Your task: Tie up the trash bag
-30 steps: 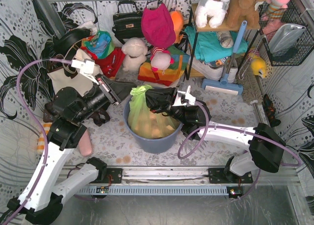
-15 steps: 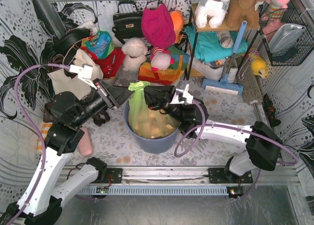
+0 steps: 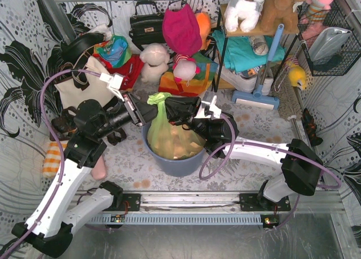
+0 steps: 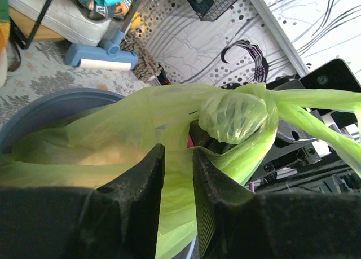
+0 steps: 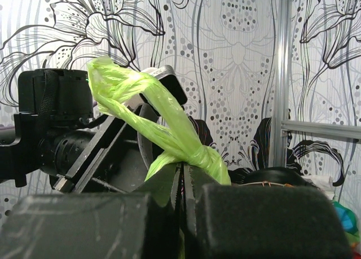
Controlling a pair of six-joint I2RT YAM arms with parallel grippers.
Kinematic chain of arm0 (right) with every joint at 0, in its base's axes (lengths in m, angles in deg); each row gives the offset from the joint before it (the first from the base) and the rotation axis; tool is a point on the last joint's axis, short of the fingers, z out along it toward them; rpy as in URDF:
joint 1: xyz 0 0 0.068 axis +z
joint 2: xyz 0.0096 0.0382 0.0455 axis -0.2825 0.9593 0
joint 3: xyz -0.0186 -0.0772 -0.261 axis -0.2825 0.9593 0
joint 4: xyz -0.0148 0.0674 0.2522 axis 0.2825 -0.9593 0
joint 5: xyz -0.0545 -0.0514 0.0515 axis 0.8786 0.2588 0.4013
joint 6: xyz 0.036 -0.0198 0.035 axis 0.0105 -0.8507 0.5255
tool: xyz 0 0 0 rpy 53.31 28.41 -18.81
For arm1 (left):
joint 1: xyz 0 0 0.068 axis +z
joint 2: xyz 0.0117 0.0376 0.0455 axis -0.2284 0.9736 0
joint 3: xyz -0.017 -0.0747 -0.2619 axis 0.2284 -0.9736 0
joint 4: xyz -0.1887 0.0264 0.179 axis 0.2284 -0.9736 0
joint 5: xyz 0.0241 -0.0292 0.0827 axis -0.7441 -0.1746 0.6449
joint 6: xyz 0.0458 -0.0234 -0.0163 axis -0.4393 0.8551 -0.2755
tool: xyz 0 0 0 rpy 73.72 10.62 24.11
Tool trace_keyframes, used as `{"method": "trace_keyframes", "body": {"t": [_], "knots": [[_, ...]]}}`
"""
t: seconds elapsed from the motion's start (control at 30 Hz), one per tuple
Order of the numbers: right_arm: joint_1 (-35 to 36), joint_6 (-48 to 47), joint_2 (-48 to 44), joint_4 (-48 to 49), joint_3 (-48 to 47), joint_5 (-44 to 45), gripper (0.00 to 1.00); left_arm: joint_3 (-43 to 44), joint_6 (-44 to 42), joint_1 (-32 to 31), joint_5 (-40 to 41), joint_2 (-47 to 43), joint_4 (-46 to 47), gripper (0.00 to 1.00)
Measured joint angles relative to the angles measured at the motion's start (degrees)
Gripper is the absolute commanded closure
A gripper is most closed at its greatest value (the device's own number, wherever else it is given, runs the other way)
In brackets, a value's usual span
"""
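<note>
The light-green trash bag (image 3: 169, 137) sits in the blue-grey bin (image 3: 169, 162), tan paper showing through it. Its top is gathered into a knot (image 3: 161, 99) above the rim. My left gripper (image 3: 145, 111) comes in from the left at the bag's neck. In the left wrist view its jaws (image 4: 177, 157) stand a little apart, green film filling the gap, and the knot (image 4: 234, 118) lies just beyond. My right gripper (image 3: 170, 109) is on the knot's right side. It is shut (image 5: 183, 179) on plastic right below the knot (image 5: 202, 156).
A cream tote bag (image 3: 79, 90) stands behind the left arm, with a black handbag (image 3: 146, 25) and plush toys at the back. A shelf rack (image 3: 248, 33) and a blue lint roller (image 3: 256, 96) are at back right. A wire basket (image 3: 330, 44) hangs far right.
The left arm has swung right and its gripper has come up to the bag's neck, jaws a little wider. The right gripper has kept its pinch on the plastic and shifted slightly toward the back.
</note>
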Motion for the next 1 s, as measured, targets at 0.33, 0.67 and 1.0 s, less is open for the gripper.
{"method": "trace_keyframes", "body": {"t": [0.33, 0.67, 1.0], "knots": [[0.0, 0.02, 0.07, 0.59, -0.28, -0.66, 1.0, -0.68, 0.81, -0.04, -3.41, -0.83, 1.75, 0.65], [0.0, -0.42, 0.04, 0.28, -0.28, -2.8, 1.0, 4.04, -1.22, -0.04, 4.04, -3.63, -3.13, 0.51], [0.0, -0.44, 0.04, 0.26, -0.28, -3.65, 1.0, 9.4, -2.99, -0.04, 6.6, -1.57, -3.23, 0.51]]}}
